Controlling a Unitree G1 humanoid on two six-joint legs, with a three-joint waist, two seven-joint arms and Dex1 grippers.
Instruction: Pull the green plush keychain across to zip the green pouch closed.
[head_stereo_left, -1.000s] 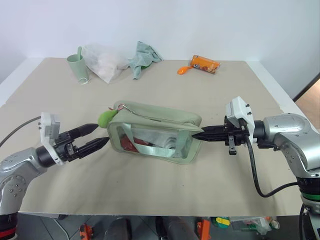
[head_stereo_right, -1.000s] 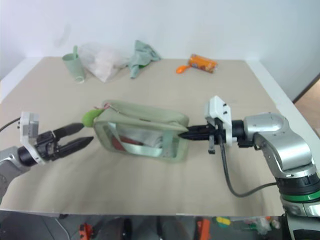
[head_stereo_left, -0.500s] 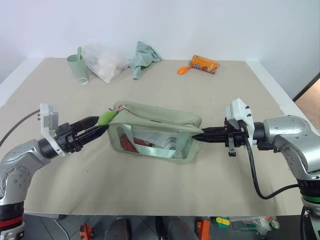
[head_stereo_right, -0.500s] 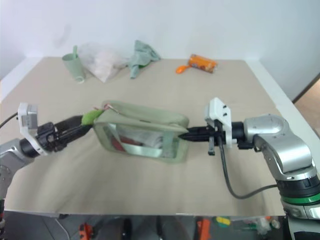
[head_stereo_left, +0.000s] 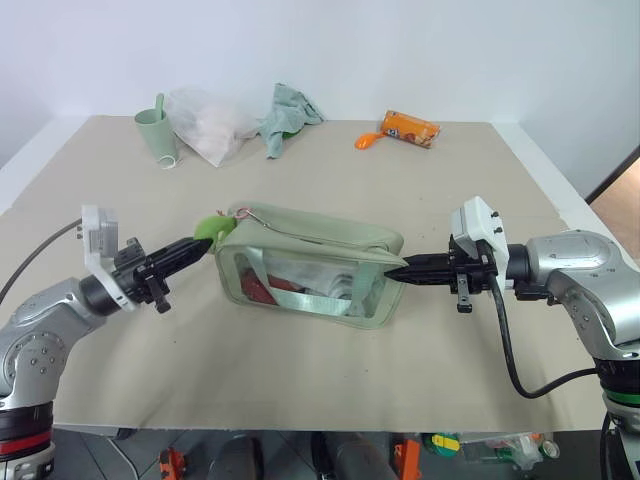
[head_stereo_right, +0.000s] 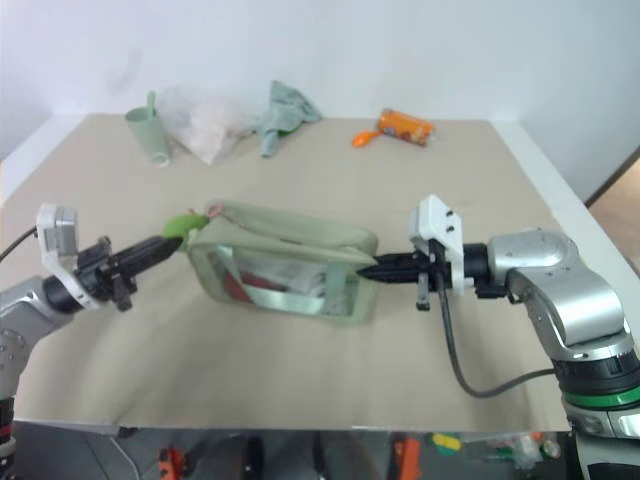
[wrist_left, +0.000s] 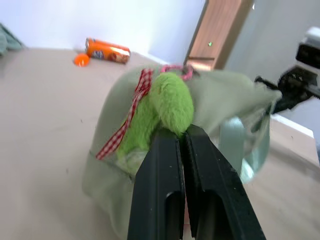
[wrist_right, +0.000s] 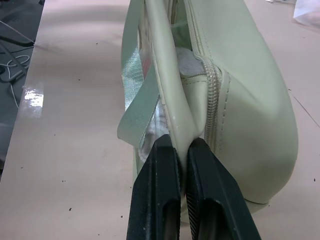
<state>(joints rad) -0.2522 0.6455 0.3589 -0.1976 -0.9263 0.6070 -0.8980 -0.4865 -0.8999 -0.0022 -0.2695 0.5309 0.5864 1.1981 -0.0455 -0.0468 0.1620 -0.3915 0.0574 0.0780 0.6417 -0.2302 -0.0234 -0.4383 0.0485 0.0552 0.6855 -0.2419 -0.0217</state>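
The green pouch (head_stereo_left: 320, 233) lies mid-table with its clear window facing me and the zipper running along its top. The green plush keychain (head_stereo_left: 209, 227), a small lime fuzzy charm with a red-and-white cord, hangs at the pouch's left end. My left gripper (head_stereo_left: 202, 243) is shut on the keychain (wrist_left: 172, 107), its fingertips (wrist_left: 167, 142) pinching the plush's lower edge. My right gripper (head_stereo_left: 393, 270) is shut on the pouch's right end, where the fingers (wrist_right: 167, 150) clamp the edge seam beside the zipper (wrist_right: 212, 95).
Along the table's far side stand a pale green cup (head_stereo_left: 155, 130), a white plastic bag (head_stereo_left: 205, 122), a teal cloth (head_stereo_left: 285, 112), an orange spoon (head_stereo_left: 366, 141) and an orange packet (head_stereo_left: 411, 127). The table's front edge (head_stereo_left: 300, 428) runs close below both arms.
My left gripper went from open beside the pouch to shut on the plush keychain, rising slightly. The keychain lifted a little. The right gripper and pouch stayed put.
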